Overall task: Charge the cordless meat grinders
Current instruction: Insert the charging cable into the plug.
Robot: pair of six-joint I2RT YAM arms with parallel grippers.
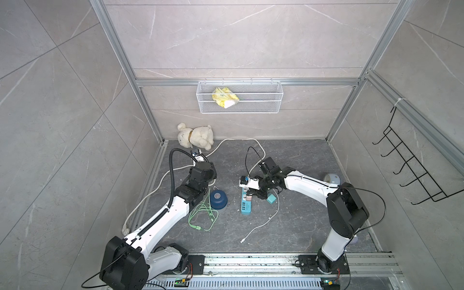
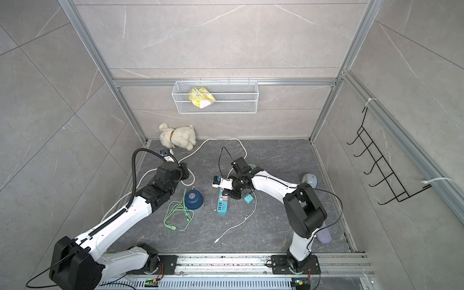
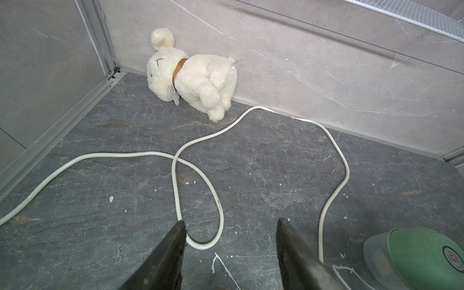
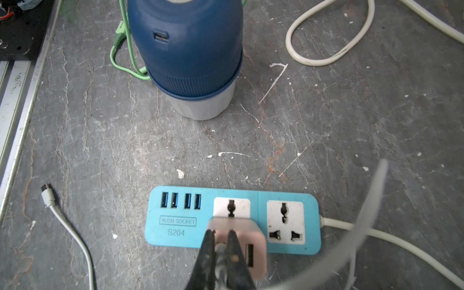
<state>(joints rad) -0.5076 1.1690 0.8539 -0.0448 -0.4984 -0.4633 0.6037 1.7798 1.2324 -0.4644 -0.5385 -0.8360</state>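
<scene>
Cream plush dog lies on its side in far-left corner of the dark marbled surface, against back wall; seen close in left wrist view, brown collar, tag. White wire basket hangs on back wall rail, crumpled yellow packet inside, left of middle. Black wire hook rack on right wall. Pale blue-grey ball gadget, white face, at surface's right edge. Lilac rounded item near-right, partly hidden, type unclear. White flecks on surface.
</scene>
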